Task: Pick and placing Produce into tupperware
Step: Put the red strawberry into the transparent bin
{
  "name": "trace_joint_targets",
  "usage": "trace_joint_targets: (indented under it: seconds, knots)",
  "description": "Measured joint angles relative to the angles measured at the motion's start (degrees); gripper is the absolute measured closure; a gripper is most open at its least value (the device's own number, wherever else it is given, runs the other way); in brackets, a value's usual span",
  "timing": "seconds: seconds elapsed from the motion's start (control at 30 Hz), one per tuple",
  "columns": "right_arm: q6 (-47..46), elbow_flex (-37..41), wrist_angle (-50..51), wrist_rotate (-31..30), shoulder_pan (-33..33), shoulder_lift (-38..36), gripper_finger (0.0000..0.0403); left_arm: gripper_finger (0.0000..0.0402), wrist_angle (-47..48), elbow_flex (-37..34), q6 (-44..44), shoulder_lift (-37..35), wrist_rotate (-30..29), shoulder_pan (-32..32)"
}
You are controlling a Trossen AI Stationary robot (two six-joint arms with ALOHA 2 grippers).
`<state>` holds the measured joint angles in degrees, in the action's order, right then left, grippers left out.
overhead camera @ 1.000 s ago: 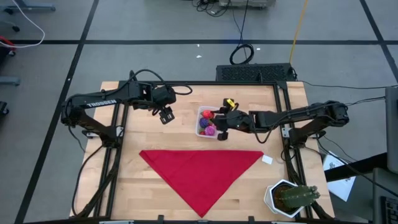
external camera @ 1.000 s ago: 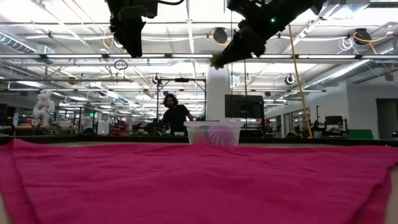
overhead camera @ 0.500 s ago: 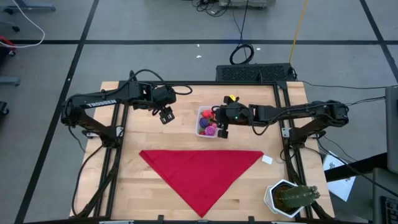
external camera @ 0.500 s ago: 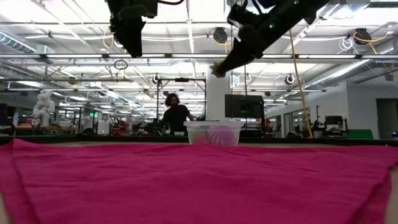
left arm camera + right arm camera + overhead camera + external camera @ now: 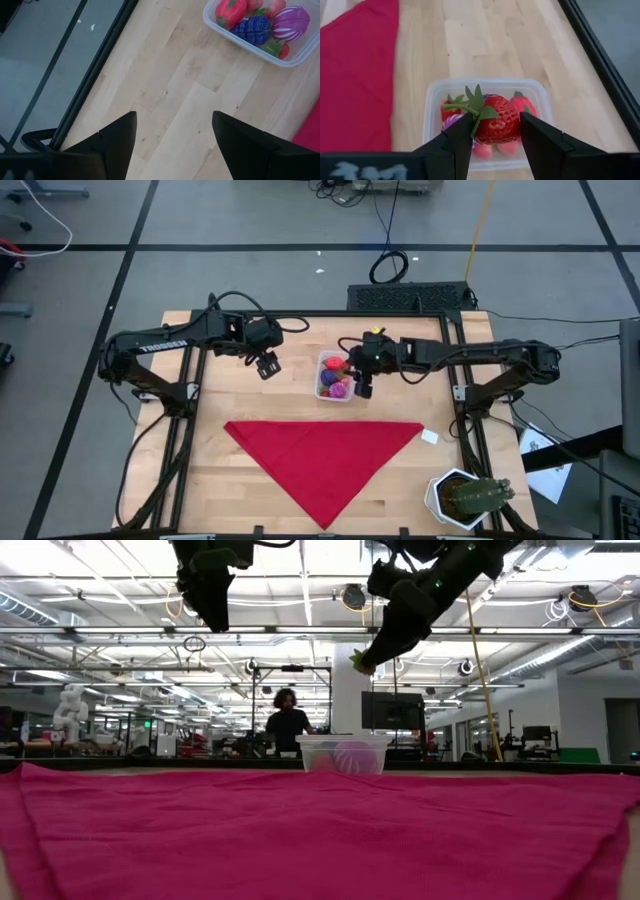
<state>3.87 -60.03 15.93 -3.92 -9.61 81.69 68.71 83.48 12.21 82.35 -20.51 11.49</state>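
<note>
The pale wooden desk stands on a grey floor crossed by dark tape lines, with black cables coiled on the floor just beyond its far edge. Across the desk the room opens into a large hall with a white ceiling of beams and pipes, round hanging lamps and a white pillar. A person in dark clothes stands far back among benches and dark monitors.

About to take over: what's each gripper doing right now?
Left gripper: open, empty, above bare table beside the tupperware.
Right gripper: shut on a strawberry, above the tupperware.
</note>
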Motion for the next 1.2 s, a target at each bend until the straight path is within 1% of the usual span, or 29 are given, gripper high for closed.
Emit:
trace_joint_targets:
  seconds: [0.2,0.43,0.57,0.7,0.87,1.2]
  knots:
    - [-0.23,-4.56,4.52,1.34,-0.03,2.43,0.0252,0.0135,-0.42,0.00,0.00,0.00,0.01,0.02]
    - [0.48,-13.06,12.48,1.41,-0.08,11.95,0.0252,0.0135,-2.40,0.00,-0.33,0.00,0.02,0.01]
    - [1.34,-16.52,15.74,4.27,-0.07,16.47,0.0252,0.0135,-2.34,0.00,-0.50,-0.02,0.02,0.00]
    - [1.45,-17.07,18.17,4.37,-0.06,19.20,0.0252,0.0135,-2.14,0.00,-0.50,0.00,0.02,0.02]
    - [1.38,-17.11,21.59,4.31,-0.43,20.79,0.0252,0.0135,-2.08,0.00,-0.50,0.00,0.02,0.00]
    - [4.52,-17.11,21.60,4.25,-0.43,21.11,0.0252,0.0135,-2.08,0.00,-0.50,0.00,0.02,0.00]
